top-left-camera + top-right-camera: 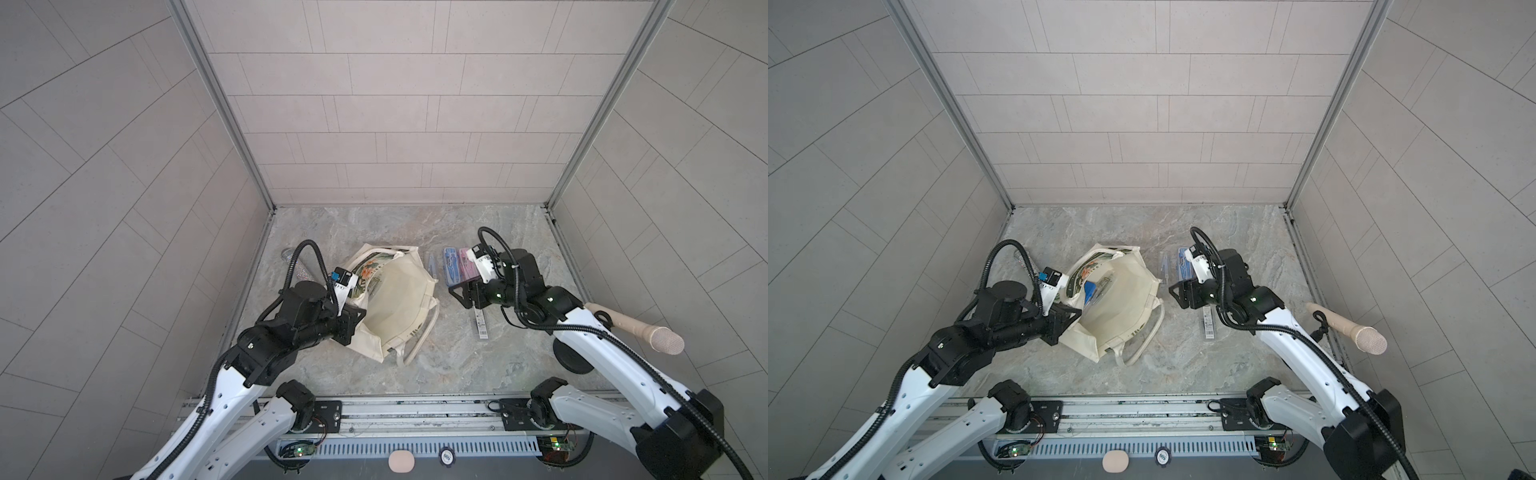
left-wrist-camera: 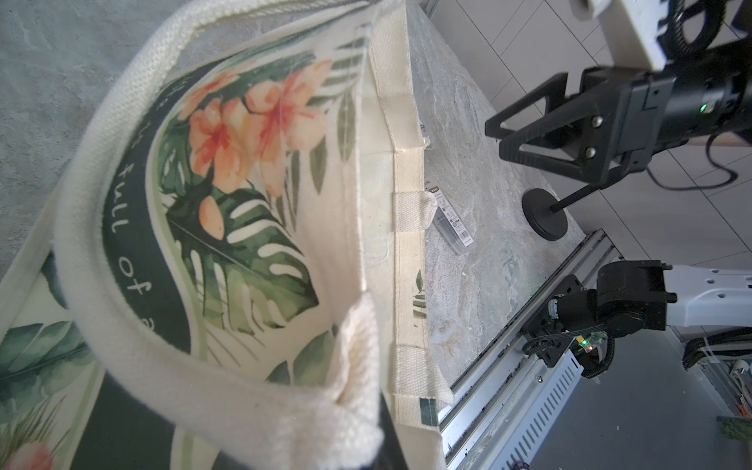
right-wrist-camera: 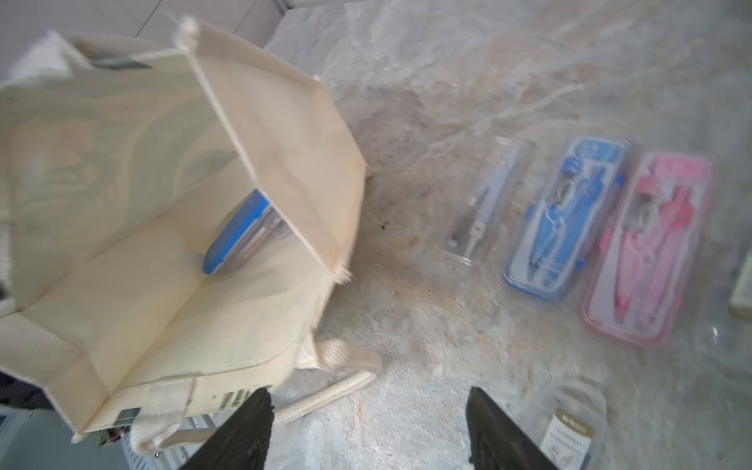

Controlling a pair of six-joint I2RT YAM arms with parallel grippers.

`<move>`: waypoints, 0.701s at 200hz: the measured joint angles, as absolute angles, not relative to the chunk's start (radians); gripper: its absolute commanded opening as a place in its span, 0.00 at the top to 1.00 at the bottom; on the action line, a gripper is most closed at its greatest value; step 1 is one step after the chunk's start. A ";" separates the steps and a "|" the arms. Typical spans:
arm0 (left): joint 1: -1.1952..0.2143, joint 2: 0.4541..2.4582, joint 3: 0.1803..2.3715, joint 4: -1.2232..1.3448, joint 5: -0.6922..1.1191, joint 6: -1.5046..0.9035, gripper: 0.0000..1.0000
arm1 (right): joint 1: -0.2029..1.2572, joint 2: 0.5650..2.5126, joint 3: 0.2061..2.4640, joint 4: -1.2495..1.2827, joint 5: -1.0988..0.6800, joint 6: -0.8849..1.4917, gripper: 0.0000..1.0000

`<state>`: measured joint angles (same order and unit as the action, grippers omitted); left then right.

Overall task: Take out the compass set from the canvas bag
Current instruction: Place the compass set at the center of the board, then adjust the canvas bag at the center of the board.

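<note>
The worktop (image 1: 374, 232) is grey veined marble, closed in on three sides by pale tiled walls (image 1: 395, 104). A small clear box (image 1: 480, 328) with a barcode label lies flat on it towards the right. Farther right, a beige microphone (image 1: 631, 326) with a mesh head hangs tilted over the worktop's right edge, above a black round base (image 2: 544, 215) with a thin rod. At far left lies a silvery glittering thing (image 1: 297, 266), partly hidden and too small to name. Along the near edge runs a metal rail (image 1: 415, 409), then a slotted grey strip (image 1: 395, 448). In front of that strip sit a beige oval pad (image 1: 402, 461) and a round black badge (image 1: 446, 456).
</note>
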<state>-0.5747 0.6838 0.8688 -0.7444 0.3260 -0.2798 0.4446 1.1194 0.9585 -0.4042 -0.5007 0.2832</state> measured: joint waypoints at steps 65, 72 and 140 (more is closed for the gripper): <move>-0.575 0.693 0.869 -0.744 0.318 -0.280 1.00 | 0.491 1.613 1.524 -0.481 -0.641 0.149 0.51; -0.575 0.693 0.869 -0.745 0.315 -0.280 1.00 | 0.499 1.630 1.524 -0.485 -0.643 0.147 0.51; -0.576 0.748 0.874 -0.761 0.280 -0.279 1.00 | 0.527 1.578 1.404 -0.466 -0.641 0.165 0.85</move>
<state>-0.5762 0.7475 0.8738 -0.7609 0.2798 -0.2794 0.5274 1.5784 1.4044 -0.4664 -0.6407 0.1646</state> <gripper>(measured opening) 0.059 0.189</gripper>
